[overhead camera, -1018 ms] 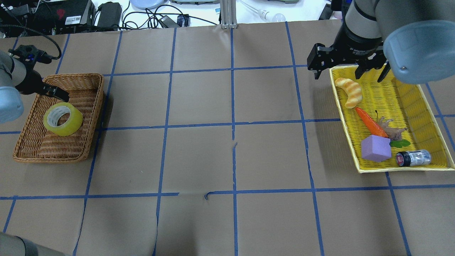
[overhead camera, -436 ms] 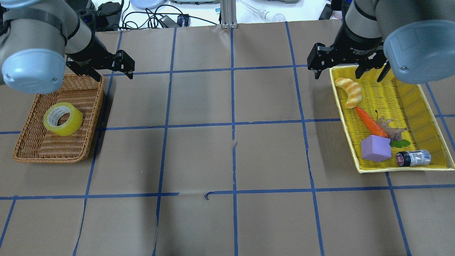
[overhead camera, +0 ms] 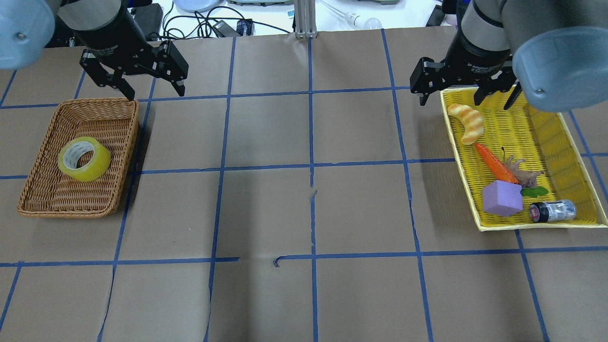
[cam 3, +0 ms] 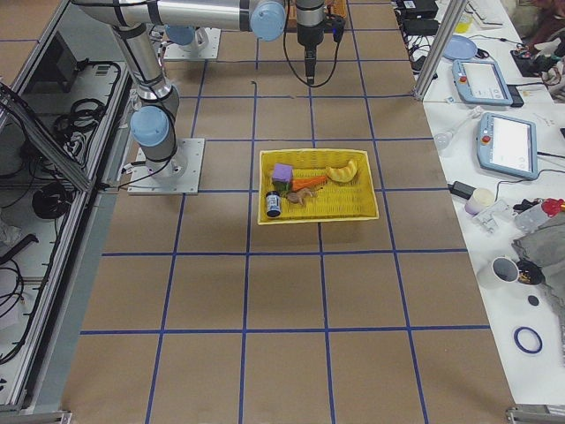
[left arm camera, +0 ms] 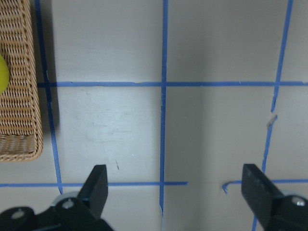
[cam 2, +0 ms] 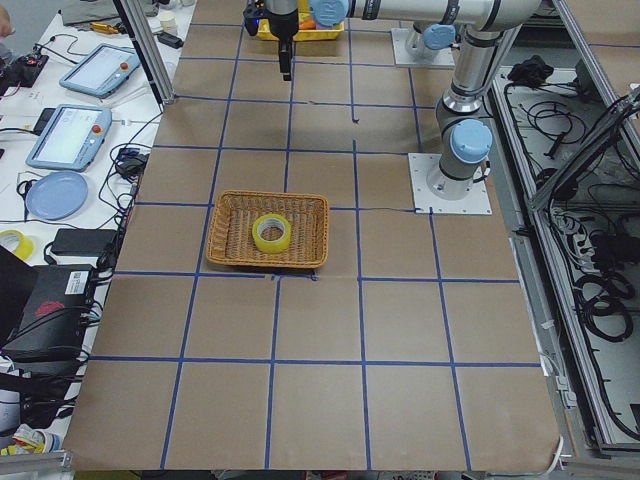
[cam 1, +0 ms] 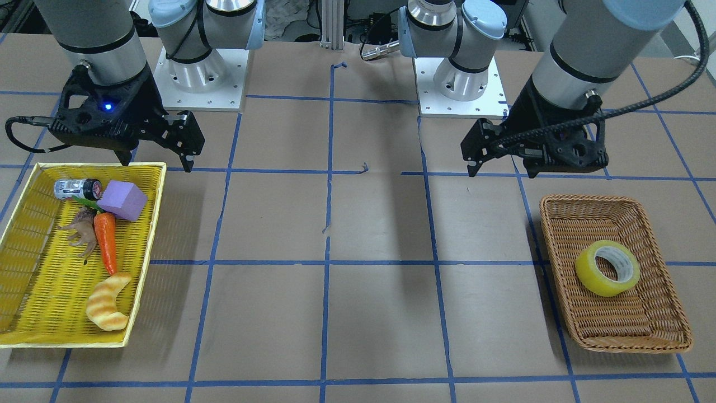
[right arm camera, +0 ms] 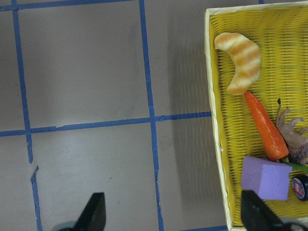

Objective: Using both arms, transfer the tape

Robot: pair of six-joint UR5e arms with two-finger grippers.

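The tape (overhead camera: 84, 159), a yellow translucent roll with a grey-white core, lies alone in a wicker basket (overhead camera: 47, 199) at the table's left. It also shows in the front view (cam 1: 607, 267) and in the exterior left view (cam 2: 271, 232). My left gripper (overhead camera: 153, 90) is open and empty. It hangs above the table just past the basket's far right corner, apart from the tape. Its wrist view shows both fingers (left arm camera: 98, 185) spread over bare paper. My right gripper (overhead camera: 450, 99) is open and empty above the far left corner of a yellow tray (overhead camera: 546, 128).
The yellow tray holds a striped croissant toy (overhead camera: 468, 122), a carrot (overhead camera: 496, 164), a purple block (overhead camera: 502, 198), a small jar (overhead camera: 552, 211) and a brown figurine. Brown paper with blue tape gridlines covers the table. Cables and devices lie beyond the far edge.
My left arm has swung from over the basket's left side up and across to the far side. Its gripper now hangs past the basket's far right corner. The tape and right arm have not moved.
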